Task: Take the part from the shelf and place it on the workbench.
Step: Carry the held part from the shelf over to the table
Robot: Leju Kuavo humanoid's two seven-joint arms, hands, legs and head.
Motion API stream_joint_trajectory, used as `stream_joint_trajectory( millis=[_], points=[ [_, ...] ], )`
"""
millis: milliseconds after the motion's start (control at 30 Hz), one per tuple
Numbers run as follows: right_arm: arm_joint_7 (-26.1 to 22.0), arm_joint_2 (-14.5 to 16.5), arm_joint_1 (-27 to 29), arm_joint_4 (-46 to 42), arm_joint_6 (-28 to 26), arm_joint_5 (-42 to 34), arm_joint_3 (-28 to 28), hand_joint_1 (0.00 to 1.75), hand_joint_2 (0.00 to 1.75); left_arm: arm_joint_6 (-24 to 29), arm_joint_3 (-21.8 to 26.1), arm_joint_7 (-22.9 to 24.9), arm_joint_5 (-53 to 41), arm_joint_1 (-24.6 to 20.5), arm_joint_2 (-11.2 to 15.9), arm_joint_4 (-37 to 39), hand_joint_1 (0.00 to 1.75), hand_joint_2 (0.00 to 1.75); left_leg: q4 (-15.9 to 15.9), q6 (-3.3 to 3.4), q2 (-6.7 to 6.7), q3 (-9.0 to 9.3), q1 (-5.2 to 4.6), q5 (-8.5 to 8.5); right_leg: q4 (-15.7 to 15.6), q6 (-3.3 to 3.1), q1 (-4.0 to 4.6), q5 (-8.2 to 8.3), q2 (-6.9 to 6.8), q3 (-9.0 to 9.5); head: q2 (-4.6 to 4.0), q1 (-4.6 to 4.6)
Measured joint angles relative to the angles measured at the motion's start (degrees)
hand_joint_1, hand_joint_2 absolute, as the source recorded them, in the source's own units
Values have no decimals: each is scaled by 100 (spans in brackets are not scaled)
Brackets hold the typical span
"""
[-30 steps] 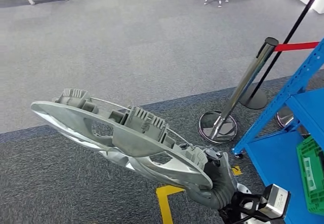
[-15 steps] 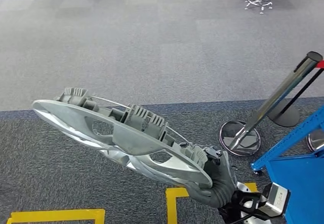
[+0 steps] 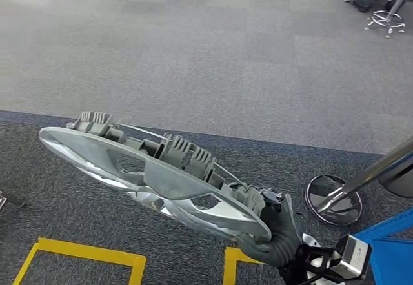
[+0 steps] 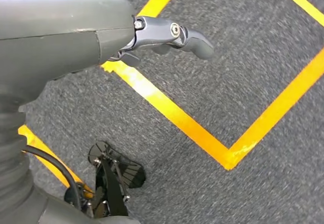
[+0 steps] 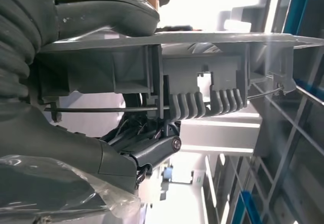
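From the head view, the right hand grips one end of the long grey metal part with ribbed blocks, which sticks out to the left, tilted, above the dark grey carpet (yellow tape lines run across it). A shiny silver post leans nearby.

From the left wrist, the left hand holds nothing, fingers straight out over the carpet.

From the right wrist, thumb and fingers squeeze the part from both sides.

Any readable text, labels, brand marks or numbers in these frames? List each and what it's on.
None readable.
Long grey moulded plastic part held by the right hand: no legible label or number.
Yellow tape lines on the dark carpet floor: plain markings, no lettering.
Small silver box at the right wrist: no mark can be made out.
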Motion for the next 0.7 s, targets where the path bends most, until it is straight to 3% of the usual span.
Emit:
stream_joint_trajectory(
  millis=[33, 100, 167, 233, 300, 333, 367, 400, 467, 533, 567, 633, 700],
  points=[
    [1, -1, -2, -1, 0, 1, 0, 175, 175, 0, 0, 0, 0, 2, 1, 0, 0, 175, 27, -39, -66, -35, 7, -6, -95, -19, -1, -8, 74, 54, 0, -2],
    [2, -1, -6, -2, 0, 2, 1, 175, 175, 0, 2, 0, 1, 16, 1, 0, 0, 175, 39, -99, -176, -88, 33, 7, -109, -94, 21, -12, -28, 83, 1, -6],
    [-1, 0, -13, -4, 0, -1, -3, 175, 175, 0, 3, 0, 1, 26, 2, 0, 0, 175, 201, -148, 3, -160, 29, -97, -138, -173, 22, -1, -183, 110, -1, -27],
    [-4, 1, -10, -7, 0, -3, -9, 175, 175, 0, 2, 0, 1, 10, 3, 0, 0, 175, 758, -190, 351, -408, 19, -409, -158, -229, 38, -9, -360, 136, -1, -52],
    [-3, 1, -2, -8, 1, -1, -12, 175, 175, -1, -2, 0, 1, -5, 3, 0, 0, 175, 1455, -214, 495, -739, 33, -707, -158, -253, 63, -26, -539, 146, -1, -58],
    [-1, 1, -1, -8, 1, 1, -12, 175, 175, -1, -3, 0, 1, -2, 3, 0, 0, 175, 1636, -217, 514, -825, 38, -736, -158, -258, 71, -37, -625, 152, -1, -59],
    [0, 1, -1, -7, 2, 3, -11, 175, 175, -1, -3, 1, 0, 5, 3, 0, 0, 175, 1592, -212, 528, -801, 39, -648, -158, -257, 77, -49, -707, 164, -1, -60],
    [0, 1, -1, -7, 2, 3, -10, 175, 175, 0, -3, 1, 0, 12, 2, 0, 0, 175, 1349, -198, 557, -679, 37, -472, -158, -253, 82, -64, -787, 183, -1, -59],
    [-1, 1, -3, -8, 2, 2, -11, 175, 175, -1, -3, 1, 0, 14, 3, 0, 0, 175, 550, -137, 796, -277, -8, -117, -158, -225, 99, -104, -923, 232, -1, -59],
    [0, 1, -7, -8, -1, 1, -13, 175, 175, -1, -7, -1, 0, 9, 4, 0, 0, 175, 113, -61, 991, -73, -70, -16, -161, -169, 119, -137, -1036, 265, -1, -55],
    [0, 1, -9, -7, -1, 1, -12, 175, 175, -1, -6, -1, 0, 14, 5, 0, 0, 175, 85, -31, 988, -74, -97, -38, -170, -136, 124, -147, -1091, 279, -1, -52],
    [1, 1, -19, -10, 1, 2, -8, 175, 175, 0, -2, -2, 1, 34, 5, 0, 0, 175, 23, 32, 852, -49, -92, -10, -180, -71, 110, -184, -1144, 324, -1, -49],
    [0, 1, -21, -13, 1, 1, -4, 175, 175, 0, 1, -2, 1, 28, 4, 0, 0, 175, -61, 102, 716, 10, -56, 33, 77, -23, 90, -361, -880, 232, 0, -32]
  ],
)
